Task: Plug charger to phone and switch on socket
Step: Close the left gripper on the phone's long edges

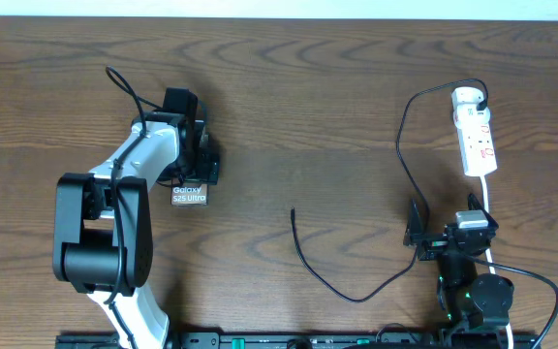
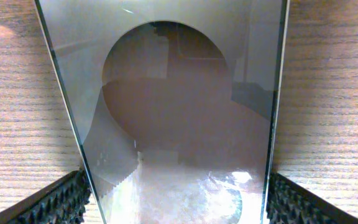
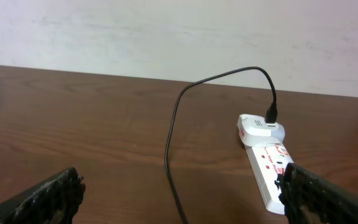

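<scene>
phone (image 1: 189, 194): dark glossy slab, white lettering, left on table (image 1: 337, 87) | left gripper (image 2: 179, 200): arm stretched forward, closing around phone | charger (image 3: 167, 152): tip loose mid-table, plugged into socket (image 1: 477, 136) | right gripper (image 3: 185, 196): spread, low, facing socket

- The phone (image 1: 190, 194) lies on the left half of the tabletop (image 1: 337, 87), between the fingers of the left end effector (image 1: 192, 174).
- The socket (image 1: 476, 136) lies well apart from it, at the far right.
- The charger (image 1: 401, 145) sits in the socket's far end; its cable runs nearward left of the socket, its tip between phone and socket.
- The right end effector (image 1: 450, 228) sits on the near side of the socket.
</scene>
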`<action>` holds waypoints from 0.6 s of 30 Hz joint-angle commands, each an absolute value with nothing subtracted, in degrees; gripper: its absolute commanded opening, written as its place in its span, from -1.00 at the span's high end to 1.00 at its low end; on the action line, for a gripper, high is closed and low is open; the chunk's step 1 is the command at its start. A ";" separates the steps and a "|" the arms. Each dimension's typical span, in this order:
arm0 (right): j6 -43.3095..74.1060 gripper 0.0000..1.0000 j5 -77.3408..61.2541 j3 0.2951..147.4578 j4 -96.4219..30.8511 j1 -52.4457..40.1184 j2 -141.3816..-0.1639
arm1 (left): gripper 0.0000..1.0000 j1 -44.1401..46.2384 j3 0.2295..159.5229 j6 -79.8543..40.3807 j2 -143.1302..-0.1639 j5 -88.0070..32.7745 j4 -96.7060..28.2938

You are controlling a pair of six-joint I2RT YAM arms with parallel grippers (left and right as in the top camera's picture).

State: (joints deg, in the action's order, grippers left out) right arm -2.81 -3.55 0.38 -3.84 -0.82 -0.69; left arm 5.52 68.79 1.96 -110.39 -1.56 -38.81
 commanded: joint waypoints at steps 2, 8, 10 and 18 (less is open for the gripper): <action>-3.49 -0.99 -3.16 0.32 -4.08 -1.17 -0.34 | -0.70 5.50 67.70 2.76 -111.24 -1.04 -39.16; -3.49 -0.99 -3.16 0.32 -4.08 -1.17 -0.34 | -0.61 5.50 67.70 2.76 -111.24 -1.04 -39.18; -3.49 -0.99 -3.16 0.32 -4.08 -1.17 -0.34 | -0.60 5.50 67.70 2.76 -111.24 -1.04 -39.18; -3.49 -0.99 -3.16 0.32 -4.08 -1.17 -0.34 | -0.25 5.50 67.70 2.76 -111.24 -1.04 -39.18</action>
State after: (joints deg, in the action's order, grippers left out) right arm -2.81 -3.55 0.38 -3.84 -0.82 -0.69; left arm 5.52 68.79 2.11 -110.39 -1.56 -38.94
